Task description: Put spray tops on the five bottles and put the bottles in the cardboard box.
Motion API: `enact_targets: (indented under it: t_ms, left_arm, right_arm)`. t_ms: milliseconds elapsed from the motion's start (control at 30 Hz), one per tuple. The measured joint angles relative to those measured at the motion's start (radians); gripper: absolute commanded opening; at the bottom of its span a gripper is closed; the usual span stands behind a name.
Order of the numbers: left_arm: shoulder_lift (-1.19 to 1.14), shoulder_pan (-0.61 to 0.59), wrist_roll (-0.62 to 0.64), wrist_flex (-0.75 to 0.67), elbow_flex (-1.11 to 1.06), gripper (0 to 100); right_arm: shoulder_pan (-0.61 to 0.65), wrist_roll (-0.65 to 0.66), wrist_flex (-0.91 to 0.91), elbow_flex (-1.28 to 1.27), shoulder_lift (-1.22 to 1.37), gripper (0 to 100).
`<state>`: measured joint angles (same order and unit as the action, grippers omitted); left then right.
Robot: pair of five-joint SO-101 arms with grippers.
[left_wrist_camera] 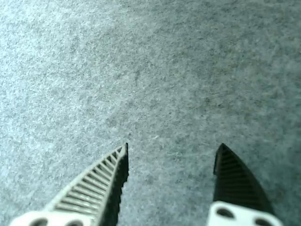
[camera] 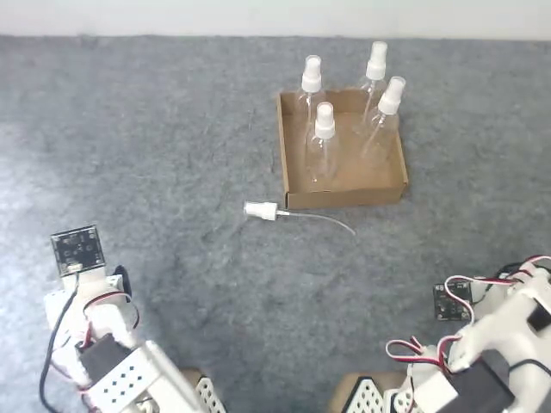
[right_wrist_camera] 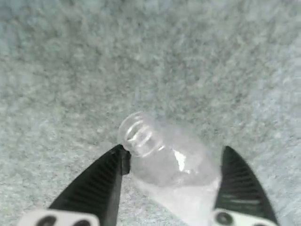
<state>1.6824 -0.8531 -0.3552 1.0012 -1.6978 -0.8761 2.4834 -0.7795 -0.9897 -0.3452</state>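
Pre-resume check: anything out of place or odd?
One spray top lies on its side on the carpet, outside the cardboard box. The right end effector is closing on an uncapped bottle. Nothing looks spilled or damaged.

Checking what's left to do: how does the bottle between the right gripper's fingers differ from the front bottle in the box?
The uncapped bottle has a bare open neck; the boxed bottle wears a white spray top. The uncapped bottle lies tilted between the right gripper's fingers; the boxed bottle stands upright in the cardboard box. Both are clear.
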Motion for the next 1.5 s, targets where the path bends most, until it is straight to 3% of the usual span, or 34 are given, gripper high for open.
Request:
enact_targets:
  t_ms: [300, 500, 800, 1067, 1333, 1500]
  left_arm:
    - [0.000, 0.000, 0.000, 0.000, 0.000, 27]
    - [0.000, 0.000, 0.000, 0.000, 0.000, 27]
    - [0.000, 0.000, 0.000, 0.000, 0.000, 27]
    - [0.000, 0.008, 0.000, 0.000, 0.000, 27]
    - [0.000, 0.077, -0.023, -0.020, 0.000, 27]
    - [0.000, 0.192, -0.086, 0.017, 0.003, 27]
  right_arm:
    - [0.000, -0.193, 0.006, 0.005, 0.000, 11.1]
    - [0.048, -0.402, 0.006, 0.005, 0.000, 10.9]
    - [0.166, -0.763, 0.006, 0.005, 0.000, 11.0]
    - [0.207, -1.209, 0.008, 0.005, -0.002, 11.0]
    - [0.199, -1.551, 0.006, 0.023, -0.002, 11.0]
    - [0.166, -1.676, 0.006, 0.052, 0.000, 11.0]
